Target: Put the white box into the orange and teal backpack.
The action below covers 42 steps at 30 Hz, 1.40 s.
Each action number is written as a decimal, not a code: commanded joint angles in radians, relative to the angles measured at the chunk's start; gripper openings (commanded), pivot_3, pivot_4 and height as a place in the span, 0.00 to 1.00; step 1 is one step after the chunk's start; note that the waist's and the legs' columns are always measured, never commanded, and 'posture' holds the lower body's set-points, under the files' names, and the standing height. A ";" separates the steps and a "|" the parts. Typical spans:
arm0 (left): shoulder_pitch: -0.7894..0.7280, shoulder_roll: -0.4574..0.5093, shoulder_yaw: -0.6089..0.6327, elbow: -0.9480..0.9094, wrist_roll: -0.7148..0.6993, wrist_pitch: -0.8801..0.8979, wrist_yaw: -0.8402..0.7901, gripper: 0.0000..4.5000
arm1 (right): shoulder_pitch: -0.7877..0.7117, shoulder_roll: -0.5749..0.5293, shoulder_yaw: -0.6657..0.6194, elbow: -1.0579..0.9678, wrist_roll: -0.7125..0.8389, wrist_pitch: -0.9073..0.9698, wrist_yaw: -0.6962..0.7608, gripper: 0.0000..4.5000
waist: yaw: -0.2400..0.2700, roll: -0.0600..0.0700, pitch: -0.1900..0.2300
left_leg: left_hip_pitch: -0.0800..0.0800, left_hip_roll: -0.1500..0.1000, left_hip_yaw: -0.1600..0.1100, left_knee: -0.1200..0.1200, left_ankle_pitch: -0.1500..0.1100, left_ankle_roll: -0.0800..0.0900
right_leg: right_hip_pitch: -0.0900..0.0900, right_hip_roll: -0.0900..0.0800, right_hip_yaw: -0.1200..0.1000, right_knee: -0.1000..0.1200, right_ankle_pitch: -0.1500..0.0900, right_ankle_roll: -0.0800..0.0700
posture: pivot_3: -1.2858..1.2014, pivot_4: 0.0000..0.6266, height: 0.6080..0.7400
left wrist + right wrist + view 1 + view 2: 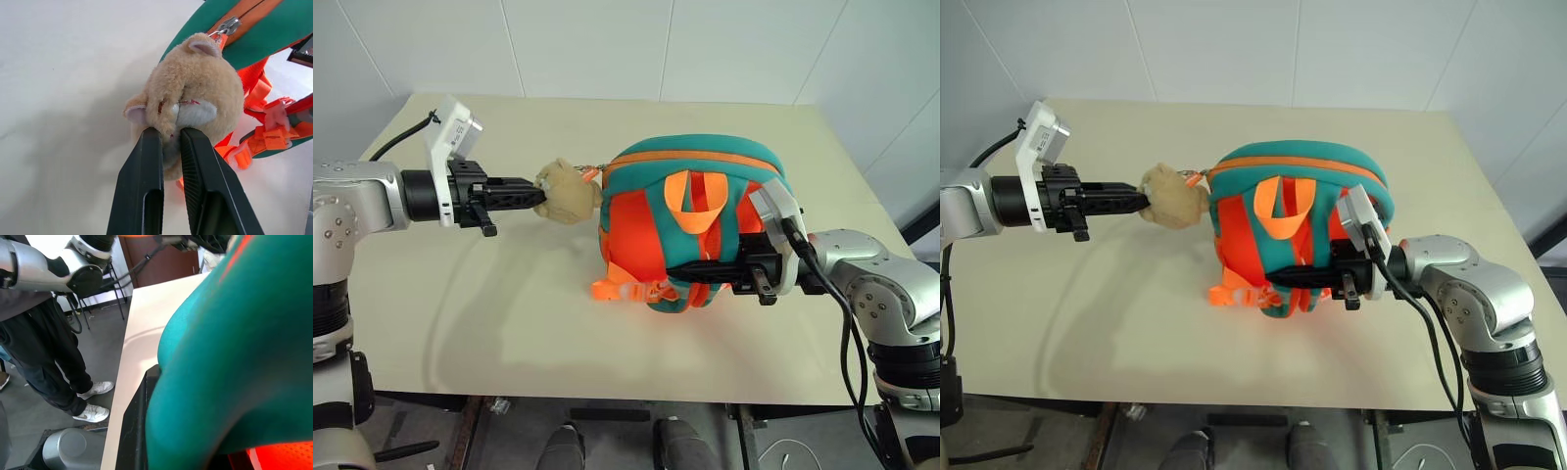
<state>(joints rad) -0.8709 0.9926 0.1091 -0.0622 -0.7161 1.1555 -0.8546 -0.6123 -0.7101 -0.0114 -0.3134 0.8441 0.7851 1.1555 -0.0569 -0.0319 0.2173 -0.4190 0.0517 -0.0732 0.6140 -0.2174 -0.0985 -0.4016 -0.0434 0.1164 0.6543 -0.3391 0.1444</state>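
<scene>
The orange and teal backpack [695, 220] sits upright on the beige table [509, 323], its zipper closed along the top. The left hand [536, 195] pinches the beige plush [188, 105] that hangs from the zipper pull, fingers clenched on its fur. The right hand [680, 268] is clenched at the backpack's lower straps, apparently grasping teal fabric, though its fingertips are hidden.

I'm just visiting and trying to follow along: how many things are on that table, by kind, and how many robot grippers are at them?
Backpacks: 1, the orange and teal backpack.
Plush toys: 1, the beige plush hanging from its zipper.
Grippers: 2, the left gripper pinching the plush, the right gripper against the backpack.
Total: 4.
</scene>
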 commanded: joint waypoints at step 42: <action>0.105 -0.129 -0.061 0.321 0.366 -0.582 -0.315 0.82 | 0.054 -0.220 -0.125 -0.114 0.082 0.112 -0.098 0.81 | 0.008 0.000 0.000 | -0.002 0.000 0.000 0.000 0.000 0.001 | -0.003 0.000 0.000 0.003 -0.001 -0.001 | 0.52 0.24 1.00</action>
<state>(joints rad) -0.7915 0.8332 -0.0143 0.3079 -0.3248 0.5919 -1.1786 -0.5630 -0.8849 -0.0751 -0.3986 0.9271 0.9003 1.0416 -0.0491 -0.0318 0.2173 -0.4212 0.0518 -0.0731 0.6139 -0.2170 -0.0978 -0.4050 -0.0436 0.1165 0.6569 -0.3399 0.1436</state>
